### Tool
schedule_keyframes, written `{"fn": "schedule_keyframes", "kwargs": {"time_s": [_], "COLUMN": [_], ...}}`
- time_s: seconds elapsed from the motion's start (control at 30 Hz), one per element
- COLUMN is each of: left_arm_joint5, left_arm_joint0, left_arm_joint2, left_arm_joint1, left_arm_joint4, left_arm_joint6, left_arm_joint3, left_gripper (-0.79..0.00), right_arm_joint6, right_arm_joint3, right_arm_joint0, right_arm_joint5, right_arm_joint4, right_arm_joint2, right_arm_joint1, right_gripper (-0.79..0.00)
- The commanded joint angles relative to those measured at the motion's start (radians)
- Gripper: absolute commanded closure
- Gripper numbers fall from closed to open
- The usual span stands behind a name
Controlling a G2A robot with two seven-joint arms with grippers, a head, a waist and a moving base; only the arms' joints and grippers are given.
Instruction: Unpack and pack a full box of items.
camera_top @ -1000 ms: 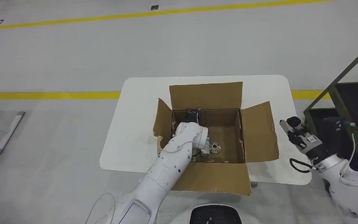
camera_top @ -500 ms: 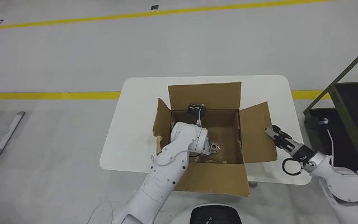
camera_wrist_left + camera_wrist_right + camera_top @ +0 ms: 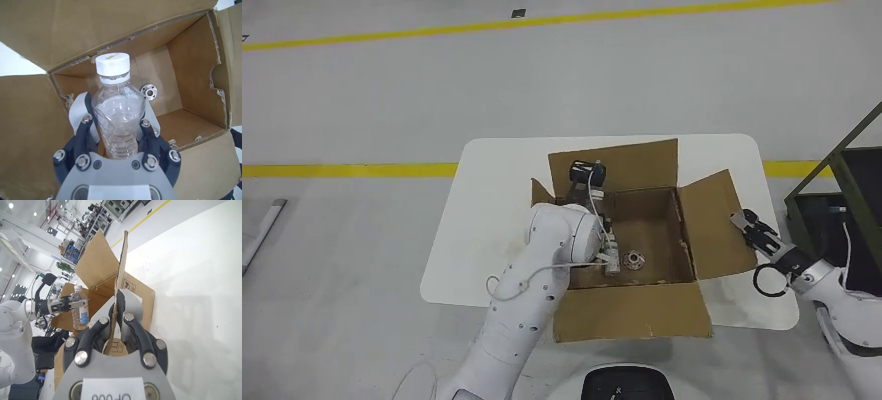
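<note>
Box: The open cardboard box point(image 3: 632, 310) stands on the middle of the white table point(image 3: 492, 200), all four flaps folded out. Its brown inner walls point(image 3: 196, 75) are torn along the corners, and small torn bits of cardboard cling to the top edge of one wall.

Bottle: A clear plastic bottle point(image 3: 118, 113) with a white cap is held over the left part of the box. From the right wrist view the bottle point(image 3: 79, 311) stands upright, cap up, with its base about level with the box rim.

Left gripper: The left gripper point(image 3: 115, 109) is clamped on the bottle, one finger on each side of the body just under the shoulder. Seen from across the box, it point(image 3: 75, 303) reaches in at a downward slant.

Flange: A round metal flange point(image 3: 633, 261) with bolt holes lies flat on the box floor, toward the near wall in the left wrist view point(image 3: 150, 92) and apart from the bottle.

Right flap: The right flap point(image 3: 717, 225) is tilted upward off the table; its corrugated edge point(image 3: 122, 262) runs straight up out of the fingers.

Right gripper: The right gripper point(image 3: 118, 304) is closed on that flap's outer edge, pinching the cardboard between its pads. In the top view it point(image 3: 747, 225) sits at the flap's outer rim, over the right side of the table.
</note>
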Motion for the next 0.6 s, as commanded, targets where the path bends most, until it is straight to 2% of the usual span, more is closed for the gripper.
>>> {"fn": "schedule_keyframes", "kwargs": {"time_s": [0.0,0.37,0.57], "left_arm_joint5": [0.004,0.014,-0.003], "left_arm_joint0": [-0.007,-0.048,-0.077], "left_arm_joint2": [-0.013,-0.061,-0.117], "left_arm_joint1": [0.000,-0.004,0.004], "left_arm_joint4": [-0.003,-0.022,0.039], "left_arm_joint6": [0.004,0.006,0.021], "left_arm_joint3": [-0.012,-0.108,-0.103], "left_gripper": [0.000,0.000,0.000], "right_arm_joint6": [-0.006,-0.117,-0.153], "right_arm_joint3": [-0.003,-0.040,-0.042], "right_arm_joint0": [-0.001,-0.038,-0.048], "right_arm_joint5": [0.005,0.024,0.045], "right_arm_joint4": [-0.015,-0.045,-0.053], "right_arm_joint2": [0.009,0.038,0.029], "right_arm_joint1": [0.002,0.000,-0.004], "right_gripper": [0.000,0.000,0.000]}}
